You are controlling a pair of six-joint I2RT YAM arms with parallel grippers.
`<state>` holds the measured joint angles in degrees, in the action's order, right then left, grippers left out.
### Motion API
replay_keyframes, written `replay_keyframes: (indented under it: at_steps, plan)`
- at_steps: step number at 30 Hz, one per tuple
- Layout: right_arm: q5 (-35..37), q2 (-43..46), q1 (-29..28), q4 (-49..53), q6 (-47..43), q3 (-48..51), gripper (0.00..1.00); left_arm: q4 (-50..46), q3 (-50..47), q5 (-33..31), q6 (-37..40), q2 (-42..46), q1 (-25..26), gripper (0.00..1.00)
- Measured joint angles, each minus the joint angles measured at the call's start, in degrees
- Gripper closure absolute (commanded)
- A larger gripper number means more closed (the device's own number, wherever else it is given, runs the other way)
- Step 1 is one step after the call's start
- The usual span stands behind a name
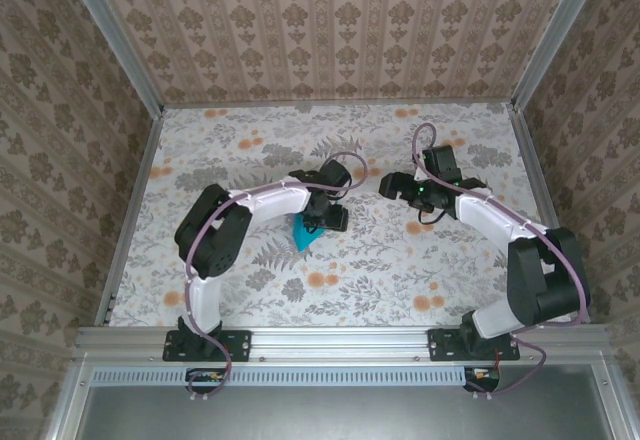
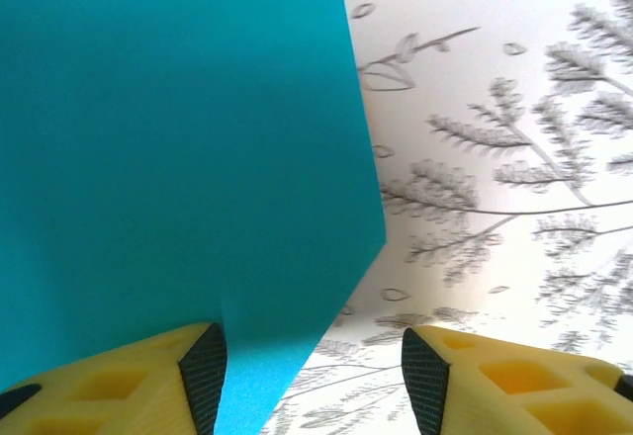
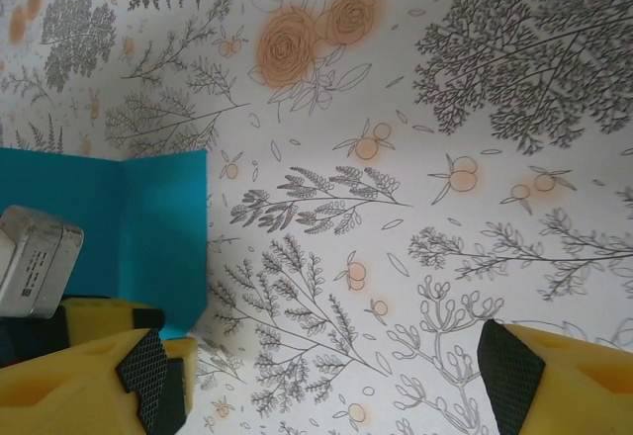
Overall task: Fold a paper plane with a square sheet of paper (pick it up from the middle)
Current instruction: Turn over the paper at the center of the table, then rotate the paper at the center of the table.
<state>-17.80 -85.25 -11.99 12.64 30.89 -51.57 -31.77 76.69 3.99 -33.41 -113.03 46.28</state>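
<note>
Paper plane (image 1: 303,236) lies on the floral table (image 1: 420,270) near its middle, directly under the left gripper (image 2: 313,361); its jaws stand apart, with the teal sheet's edge against one pad (image 2: 206,376) and nothing pinched; right gripper (image 3: 326,376) hangs just beside, jaws spread wide over bare tabletop. Judgement: release of the fold is in hand; to do it well, widen fully, lift straight up, and avoid dragging the sheet sideways.
</note>
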Motion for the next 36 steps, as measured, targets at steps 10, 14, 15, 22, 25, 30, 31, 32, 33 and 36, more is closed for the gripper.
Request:
replay_keyframes:
  at_steps: [10,14,15,22,25,30,31,32,33,36]
  plan:
    - [-1.75,-0.76,0.00,-0.87,1.46,0.22,0.15,7.43,-3.69,9.77,-0.90,7.74,0.00,0.25]
    - [-1.97,-0.76,0.00,-0.90,2.21,0.22,0.15,10.14,-4.00,11.54,-1.51,14.12,-0.74,0.17]
    - [-2.01,-0.76,0.00,-0.92,2.36,0.22,0.15,10.86,-4.35,11.78,-1.51,15.65,-1.11,0.15]
    - [-2.40,-0.72,-1.55,-0.90,2.58,0.13,0.17,13.42,-11.21,10.38,-1.49,25.70,-5.99,0.00]
    - [-2.36,-0.72,-5.05,-0.59,2.62,-1.07,0.17,13.81,-15.56,8.59,-1.75,29.00,-9.14,0.00]
    - [-2.12,-0.68,-12.57,-0.46,2.60,-5.68,0.19,18.45,-26.84,7.98,-5.38,34.47,-16.04,0.00]
    - [-2.10,-0.72,-14.05,-0.42,2.60,-6.80,0.20,19.56,-29.22,8.02,-6.49,35.17,-17.22,0.00]
    - [-2.03,-0.85,-15.37,-0.37,2.62,-7.91,0.21,20.09,-30.84,8.11,-7.43,35.41,-17.97,0.00]
    - [-1.92,-1.14,-16.65,-0.15,2.71,-9.11,0.23,20.65,-32.20,8.20,-8.31,35.41,-18.56,0.00]
    - [-1.29,-3.45,-20.52,0.87,3.21,-13.57,0.28,21.27,-34.60,8.24,-10.40,35.41,-19.47,0.00]
